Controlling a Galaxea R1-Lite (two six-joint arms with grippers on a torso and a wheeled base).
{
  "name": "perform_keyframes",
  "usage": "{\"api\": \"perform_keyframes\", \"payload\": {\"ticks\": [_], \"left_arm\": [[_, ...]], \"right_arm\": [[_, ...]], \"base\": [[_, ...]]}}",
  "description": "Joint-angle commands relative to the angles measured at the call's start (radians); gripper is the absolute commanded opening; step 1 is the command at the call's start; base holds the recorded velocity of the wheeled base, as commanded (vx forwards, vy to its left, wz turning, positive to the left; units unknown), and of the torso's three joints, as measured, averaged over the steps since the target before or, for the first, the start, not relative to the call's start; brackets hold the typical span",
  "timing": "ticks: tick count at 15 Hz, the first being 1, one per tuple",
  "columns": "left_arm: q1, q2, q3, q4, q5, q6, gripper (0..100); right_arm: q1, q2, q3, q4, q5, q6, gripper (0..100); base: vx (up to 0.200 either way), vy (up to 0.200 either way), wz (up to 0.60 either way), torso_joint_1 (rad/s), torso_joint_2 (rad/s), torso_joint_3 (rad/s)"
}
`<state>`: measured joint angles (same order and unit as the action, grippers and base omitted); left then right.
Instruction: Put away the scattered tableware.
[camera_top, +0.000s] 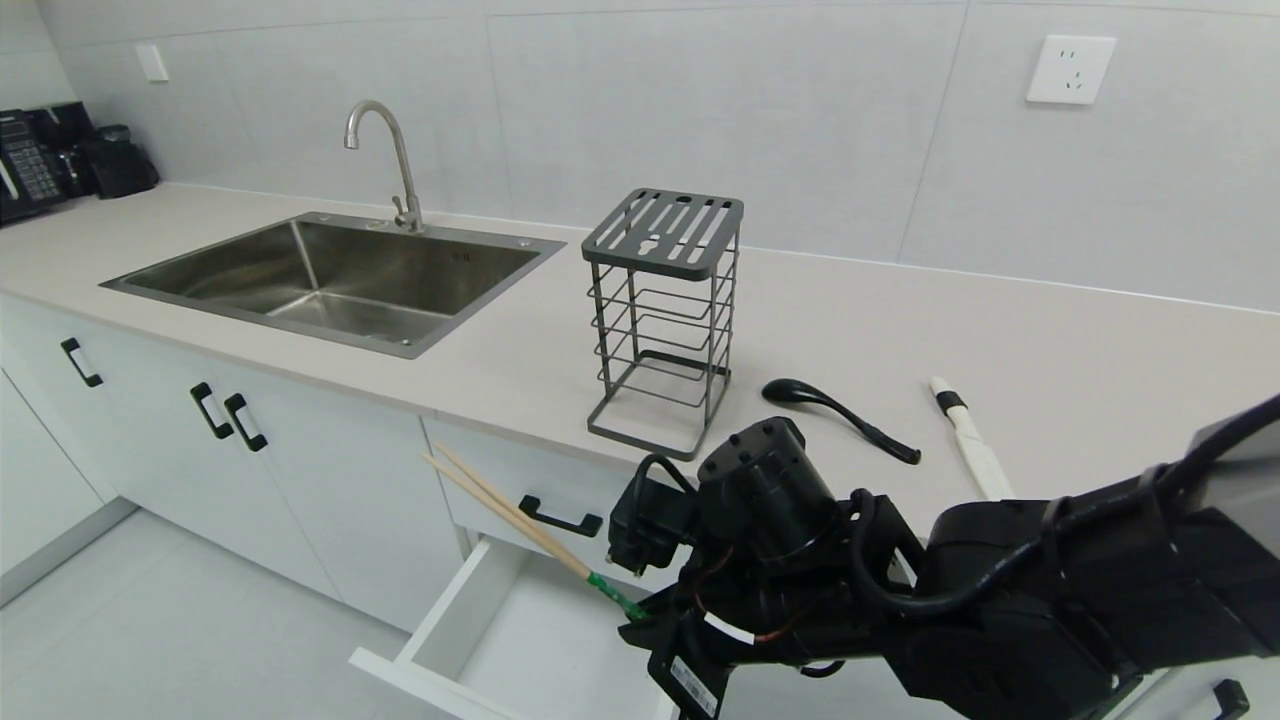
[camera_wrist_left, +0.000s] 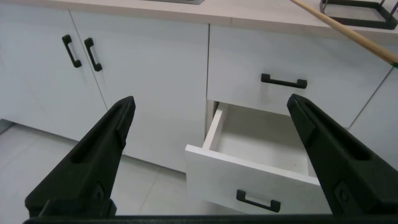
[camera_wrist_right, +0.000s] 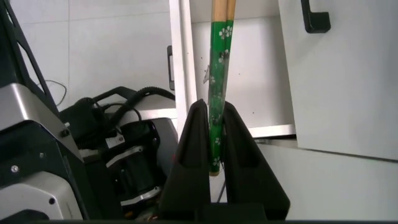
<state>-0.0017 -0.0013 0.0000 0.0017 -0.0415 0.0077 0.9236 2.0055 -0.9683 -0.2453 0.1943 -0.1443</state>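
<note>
the right gripper (camera_wrist_right: 214, 112) is clamped tight on the green end of the chopsticks (camera_top: 510, 515), which slant toward 10 o'clock above the open drawer (camera_top: 440, 625). light, stiff and smooth, they would likely pivot in this end hold; a mid-length hold would steady them. the left gripper (camera_wrist_left: 211, 102) gapes wide and empty. the arm hides the drawer's far side.

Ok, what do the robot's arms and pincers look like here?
The right arm is matte black, with bulky rounded joints, looping black cables and a white printed label near the wrist. The right pincer has two black wedge fingers; the left pincer two broad, tapering black ones.
</note>
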Motion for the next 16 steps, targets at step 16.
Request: {"api": "perform_keyframes", "payload": {"ticks": [16], "left_arm": [[0.002, 0.001, 0.0, 0.0, 0.0, 0.0, 100]], "right_arm": [[0.078, 0.229, -0.228, 0.159, -0.253, -0.248, 0]], "base": [[0.0, 0.0, 0.0, -0.045, 0.09, 0.045]]}}
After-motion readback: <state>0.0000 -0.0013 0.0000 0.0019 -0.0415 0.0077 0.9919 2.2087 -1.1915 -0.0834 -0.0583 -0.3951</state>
